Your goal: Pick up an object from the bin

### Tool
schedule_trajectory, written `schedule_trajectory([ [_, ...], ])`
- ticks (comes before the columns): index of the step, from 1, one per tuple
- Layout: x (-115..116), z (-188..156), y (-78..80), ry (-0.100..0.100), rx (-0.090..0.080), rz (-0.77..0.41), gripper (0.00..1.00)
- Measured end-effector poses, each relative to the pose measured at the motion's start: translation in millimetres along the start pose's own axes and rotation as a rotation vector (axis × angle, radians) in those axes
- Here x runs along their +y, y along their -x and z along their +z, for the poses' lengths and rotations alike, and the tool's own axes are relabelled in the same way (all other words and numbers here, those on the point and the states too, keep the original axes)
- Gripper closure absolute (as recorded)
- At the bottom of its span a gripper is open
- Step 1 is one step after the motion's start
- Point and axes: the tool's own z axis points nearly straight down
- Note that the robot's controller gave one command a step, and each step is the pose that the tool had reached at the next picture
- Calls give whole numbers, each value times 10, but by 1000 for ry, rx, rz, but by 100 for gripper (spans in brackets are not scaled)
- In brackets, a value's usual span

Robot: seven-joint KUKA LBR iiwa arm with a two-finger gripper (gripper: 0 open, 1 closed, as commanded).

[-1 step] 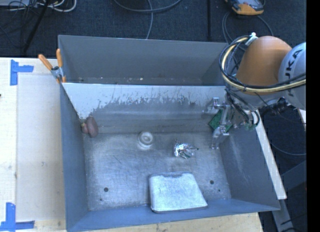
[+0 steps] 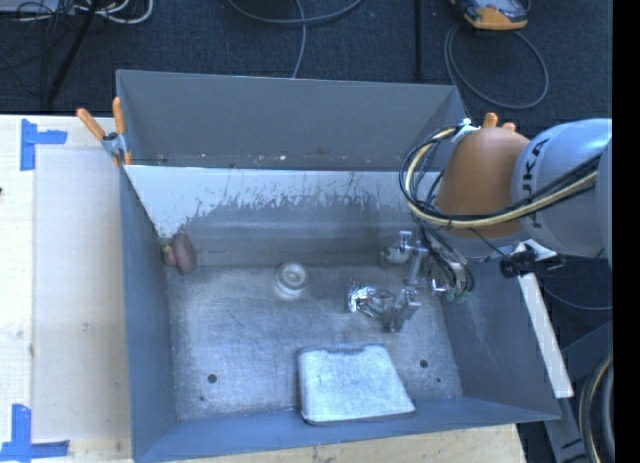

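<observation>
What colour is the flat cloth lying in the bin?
The cloth is pale grey, almost white; the camera view shows it best.

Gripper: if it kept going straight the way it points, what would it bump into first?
Most likely the small crumpled silvery thing lying right of the bin's middle: the gripper points down just beside it. It might instead meet the bin floor next to it; depth is unclear.
</observation>
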Motion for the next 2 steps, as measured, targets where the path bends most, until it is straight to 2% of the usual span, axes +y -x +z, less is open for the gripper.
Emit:
schedule_trajectory([
  [1,0,-41,16,-1,-2,-3,100],
  [2,235,-565,-257,0,3,97,100],
])
